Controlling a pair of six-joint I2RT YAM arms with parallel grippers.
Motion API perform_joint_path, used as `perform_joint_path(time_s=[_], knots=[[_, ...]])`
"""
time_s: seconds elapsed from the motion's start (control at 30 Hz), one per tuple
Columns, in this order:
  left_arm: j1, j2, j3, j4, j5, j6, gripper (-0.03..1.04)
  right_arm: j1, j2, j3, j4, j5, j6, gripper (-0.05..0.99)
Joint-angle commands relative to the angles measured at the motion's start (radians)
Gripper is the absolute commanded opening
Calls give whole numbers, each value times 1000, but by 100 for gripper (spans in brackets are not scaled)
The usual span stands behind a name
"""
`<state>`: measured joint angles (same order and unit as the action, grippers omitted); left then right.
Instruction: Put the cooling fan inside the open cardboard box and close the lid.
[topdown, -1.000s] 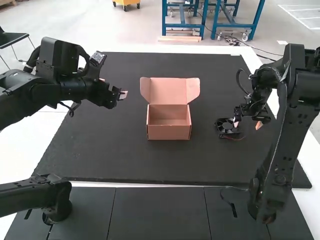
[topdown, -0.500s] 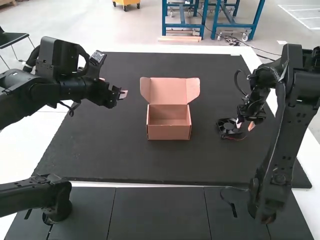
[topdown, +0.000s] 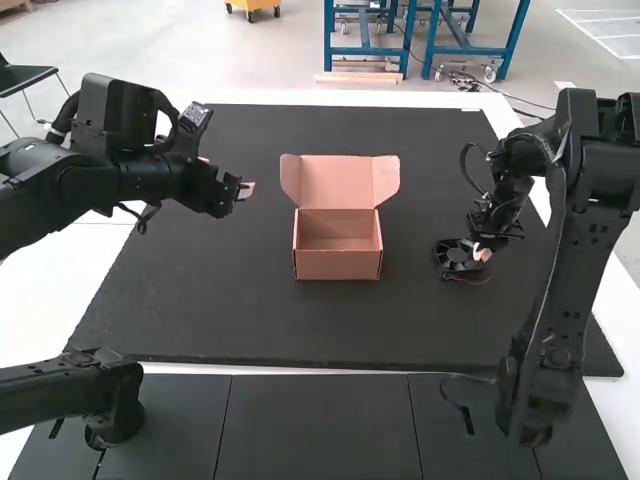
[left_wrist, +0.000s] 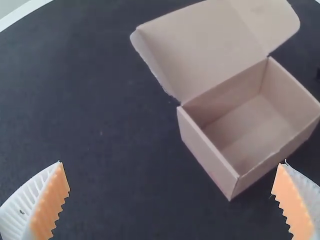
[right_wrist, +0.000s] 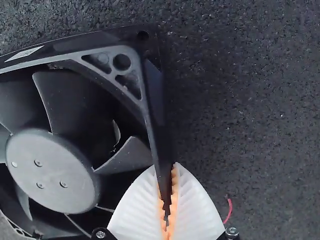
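**Right arm had the fan by its frame, with the box to its left**

The cooling fan (topdown: 457, 258) sat low on the black mat (topdown: 200, 300), near the right side of the open cardboard box (topdown: 338, 245) but not touching it. The right gripper (topdown: 483, 250) was clamped on the fan's frame edge, its fingers (right_wrist: 140, 215) pinching the thin wall. From that grip the box lay leftward, with its lid (topdown: 340, 180) upright at the far side. The left gripper (topdown: 240, 189) hung spread and empty beyond the box, farther from the fan.
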<state>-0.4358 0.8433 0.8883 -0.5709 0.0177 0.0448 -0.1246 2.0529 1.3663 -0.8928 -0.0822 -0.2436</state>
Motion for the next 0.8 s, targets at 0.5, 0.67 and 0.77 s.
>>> perform_joint_path(time_s=[0.5,0.67,0.77], knots=[[-1,-23,-12,68,-7,-28,96,23,-376,-121,-37,-231,257,-2],[-1,-18,-31,100,-9,-29,96,36,-554,-210,-64,-238,313,-2],[0,-16,-45,124,-9,-59,96,65,-663,-262,-66,-232,363,-2]])
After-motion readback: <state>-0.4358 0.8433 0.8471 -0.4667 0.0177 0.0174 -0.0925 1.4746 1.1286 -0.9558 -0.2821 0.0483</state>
